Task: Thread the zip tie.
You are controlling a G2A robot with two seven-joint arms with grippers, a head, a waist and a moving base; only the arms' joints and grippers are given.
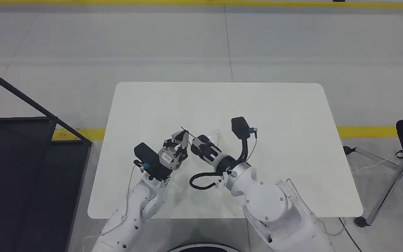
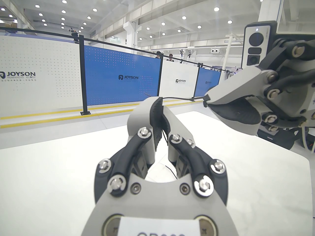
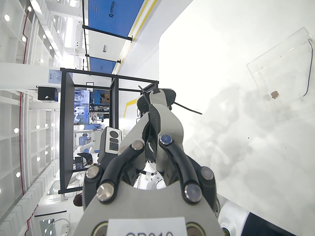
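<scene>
Two grippers meet tip to tip above the near middle of the white table [image 1: 283, 138]. From above, the left gripper [image 1: 178, 146] and right gripper [image 1: 196, 145] are almost touching, and the thin black zip tie [image 1: 184, 133] is only a faint line between them. The left wrist view is clearer: the left gripper's fingers [image 2: 140, 116] are pinched together on the strap. From there the strap runs level across a short gap to the right gripper's tip, where its small blocky end sits clamped. In the right wrist view, that gripper's fingers [image 3: 167, 119] are closed tight on the tie, and a pointed end of the strap sticks out past the meeting tips over the table. The same view shows a clear tray [image 3: 278, 57] lying flat farther off. A thin black curved strip [image 3: 310, 74] runs along one edge of it, and a small brown speck [image 3: 274, 95] lies inside.
</scene>
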